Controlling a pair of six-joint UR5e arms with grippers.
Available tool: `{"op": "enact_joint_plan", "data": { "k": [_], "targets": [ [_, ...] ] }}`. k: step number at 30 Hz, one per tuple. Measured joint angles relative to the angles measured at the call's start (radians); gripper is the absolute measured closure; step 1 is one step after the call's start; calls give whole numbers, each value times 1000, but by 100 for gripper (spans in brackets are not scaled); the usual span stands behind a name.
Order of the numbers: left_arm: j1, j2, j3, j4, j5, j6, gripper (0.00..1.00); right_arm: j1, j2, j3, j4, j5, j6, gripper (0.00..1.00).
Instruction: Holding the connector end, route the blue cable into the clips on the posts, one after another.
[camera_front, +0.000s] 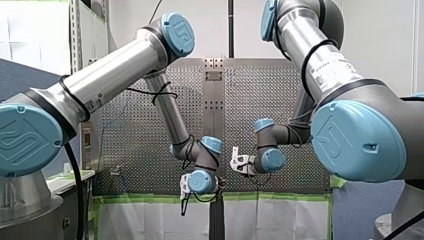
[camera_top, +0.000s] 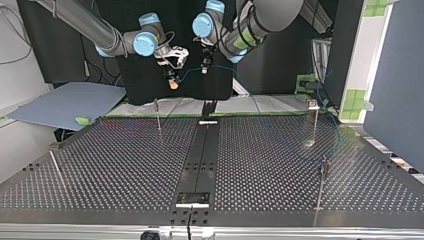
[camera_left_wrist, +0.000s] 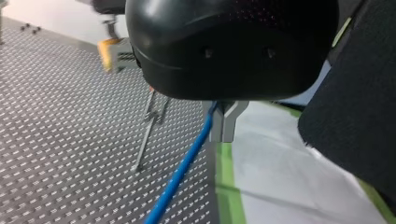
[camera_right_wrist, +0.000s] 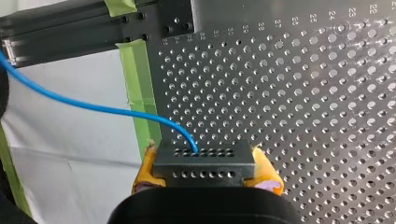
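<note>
While the right gripper (camera_top: 173, 83) clamped the connector (camera_right_wrist: 204, 164) between its yellow pads (camera_right_wrist: 145, 170), the left gripper (camera_left_wrist: 222, 135) was closed on the blue cable (camera_left_wrist: 180, 172), both hanging above the tabletop's (camera_top: 125, 160) edge nearest the arms.

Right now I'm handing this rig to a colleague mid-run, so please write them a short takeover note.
My right gripper: shut on the connector, with a yellow pad on each side of it.
My left gripper: shut on the blue cable, a little way along from the connector.
Both hang off the surface near the perforated table's edge on the arms' side. The cable curves between them.
Posts: no clip visibly holds the cable, though the ones at the top view's right are hard to read.
Done: connector and cable are gripped.
Left: route the cable into every clip.
</note>
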Motion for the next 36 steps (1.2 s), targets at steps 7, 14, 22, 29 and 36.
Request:
{"op": "enact_joint_plan", "data": {
  "k": [7, 14, 22, 29, 36],
  "targets": [
    [-36, -27, 67, -21, -40, -5, 100, -6, -1, 9, 14, -5, -14, 100],
    [-50, -72, 129, -49, -61, -34, 100, -11, -2, 22, 20, -5, -24, 100],
    [-59, -80, 168, -36, -93, -76, 100, -60, -2, 79, -23, -26, -39, 100],
    [-82, -80, 170, 9, -114, -90, 100, -124, -2, 109, -79, -87, -51, 100],
    [-108, -80, 203, 10, -114, -95, 100, -187, -2, 110, -120, -142, -27, 100]
  ]
}}
